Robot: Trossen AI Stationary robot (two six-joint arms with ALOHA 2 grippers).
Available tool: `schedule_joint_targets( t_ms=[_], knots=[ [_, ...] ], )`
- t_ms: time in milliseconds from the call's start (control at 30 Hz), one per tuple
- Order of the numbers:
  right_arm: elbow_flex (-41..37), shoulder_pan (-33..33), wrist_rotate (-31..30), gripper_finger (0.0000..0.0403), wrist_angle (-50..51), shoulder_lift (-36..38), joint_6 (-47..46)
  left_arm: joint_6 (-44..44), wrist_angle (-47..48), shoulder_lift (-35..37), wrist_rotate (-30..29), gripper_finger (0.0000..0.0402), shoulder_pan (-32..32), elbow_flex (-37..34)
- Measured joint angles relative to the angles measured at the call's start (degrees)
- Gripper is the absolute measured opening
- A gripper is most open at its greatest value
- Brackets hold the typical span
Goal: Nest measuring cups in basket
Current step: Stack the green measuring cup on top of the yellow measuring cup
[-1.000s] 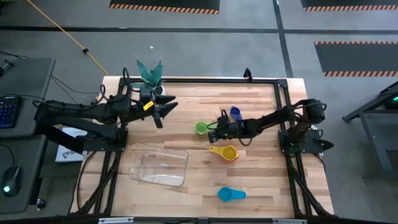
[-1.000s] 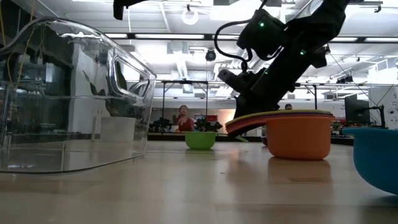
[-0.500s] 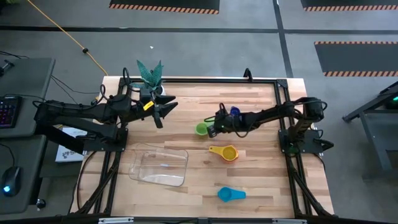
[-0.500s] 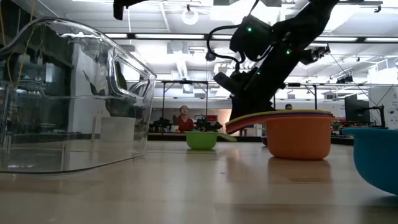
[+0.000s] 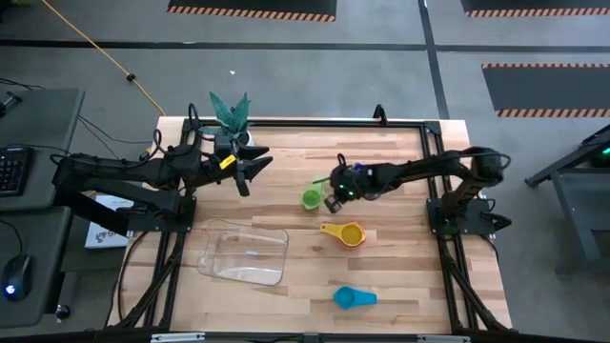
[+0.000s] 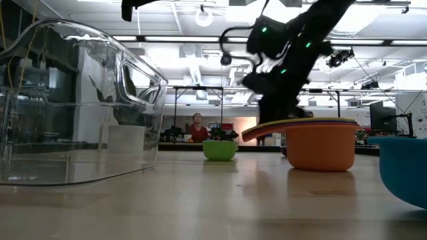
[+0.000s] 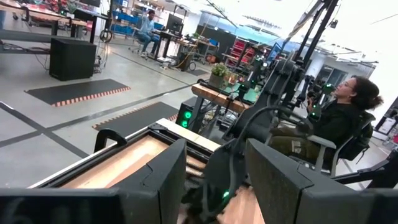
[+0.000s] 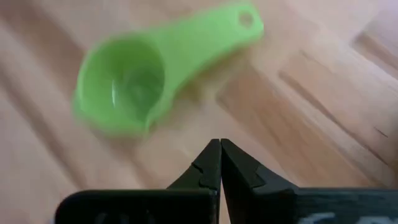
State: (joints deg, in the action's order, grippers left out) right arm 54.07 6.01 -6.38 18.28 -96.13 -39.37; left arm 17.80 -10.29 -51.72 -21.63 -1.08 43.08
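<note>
The right gripper (image 5: 333,201) hangs over the middle of the table (image 5: 400,276), just beside the green measuring cup (image 5: 311,198). In the right wrist view its two dark fingers (image 8: 211,163) meet at their tips with nothing between them, so it is closed and empty. The green cup (image 8: 130,81) lies ahead of those tips, apart from them, mouth up on the wood, its flat handle pointing away (the hanging hole at the handle's end shows plainly).

Behind the gripper, along the right arm's forearm, part of the dark blue measuring cup (image 5: 359,171) shows on the table. To the gripper's near side sits the orange measuring cup (image 5: 351,234) with a yellow one nested in it, the handle pointing toward the basket. From the low view the stacked rims (image 6: 320,123) show several colours above the orange bowl. The light blue measuring cup (image 5: 347,297) lies farther off still, toward the table's front edge.

The clear basket (image 5: 244,254) rests well apart from the right gripper, on the left arm's side of the table, with no cups in it.

The left gripper (image 5: 254,167) waits above the table's far left part, near a potted plant (image 5: 230,112); its fingers (image 7: 155,180) stand apart with nothing held.
</note>
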Motion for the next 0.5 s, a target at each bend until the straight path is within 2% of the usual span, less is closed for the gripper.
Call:
schedule_joint_targets(
  t_ms=[133, 200, 333, 433, 500],
  knots=[
    [-6.17, -2.92, 1.57, 0.0000, 6.78, 7.88, 1.89, 0.00, 0.03, 0.00, 0.00, 0.0156, -0.02, 0.01],
    [-11.77, -4.40, 1.55, 0.0000, 3.93, 14.03, -1.56, 0.00, 0.03, 0.00, 0.00, 0.0156, 0.00, 0.01],
    [-23.63, -7.65, 0.24, 0.0000, -16.54, 23.79, -14.46, 0.00, 0.03, 0.00, -0.33, 0.0156, 0.00, 0.01],
    [-30.20, -8.84, -4.91, 0.0000, -34.65, 26.25, -21.18, -0.02, -0.02, 0.00, -1.41, 0.0156, 0.00, -0.01],
    [-32.19, -8.32, -7.99, 0.0000, -39.23, 26.08, -24.43, -0.01, -0.02, 0.00, -1.61, 0.0156, 0.02, 0.00]
  ],
)
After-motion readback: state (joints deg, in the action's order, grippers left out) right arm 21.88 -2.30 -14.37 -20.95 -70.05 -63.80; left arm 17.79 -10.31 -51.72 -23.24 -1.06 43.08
